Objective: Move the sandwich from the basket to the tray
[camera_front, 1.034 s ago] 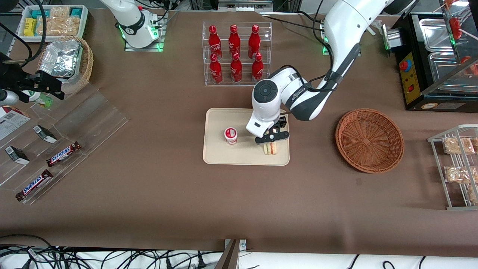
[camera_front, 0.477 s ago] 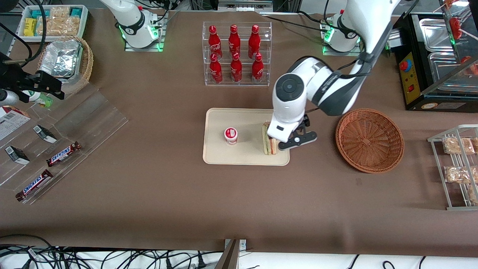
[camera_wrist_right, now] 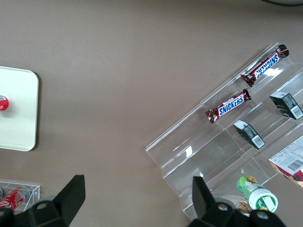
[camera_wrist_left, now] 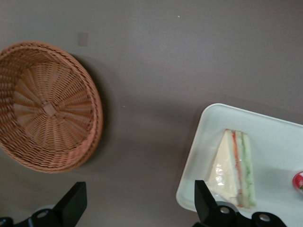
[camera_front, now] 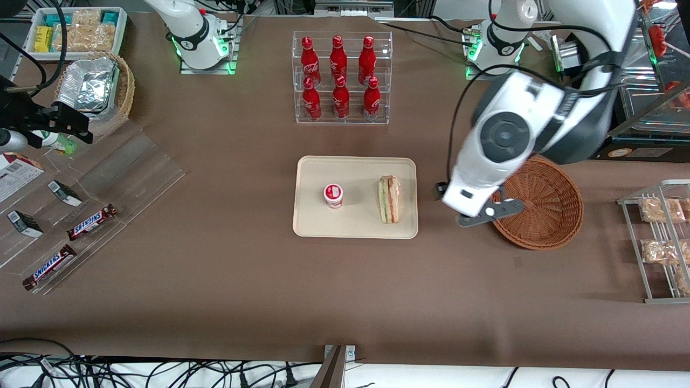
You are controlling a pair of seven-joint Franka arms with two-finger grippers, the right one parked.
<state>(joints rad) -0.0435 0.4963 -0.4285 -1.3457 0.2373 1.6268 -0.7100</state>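
A: We see the sandwich (camera_front: 389, 199) lying on the tray (camera_front: 312, 226), beside a small red-lidded cup (camera_front: 333, 195)

B: Yep, and the gripper (camera_wrist_left: 137, 203) hangs spread wide, empty, between tray and basket (camera_front: 560, 186); the arm hides part of the basket's rim

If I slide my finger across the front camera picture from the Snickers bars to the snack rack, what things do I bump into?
Snickers bars → small red-lidded cup → sandwich, both on the tray → gripper → basket → snack rack.
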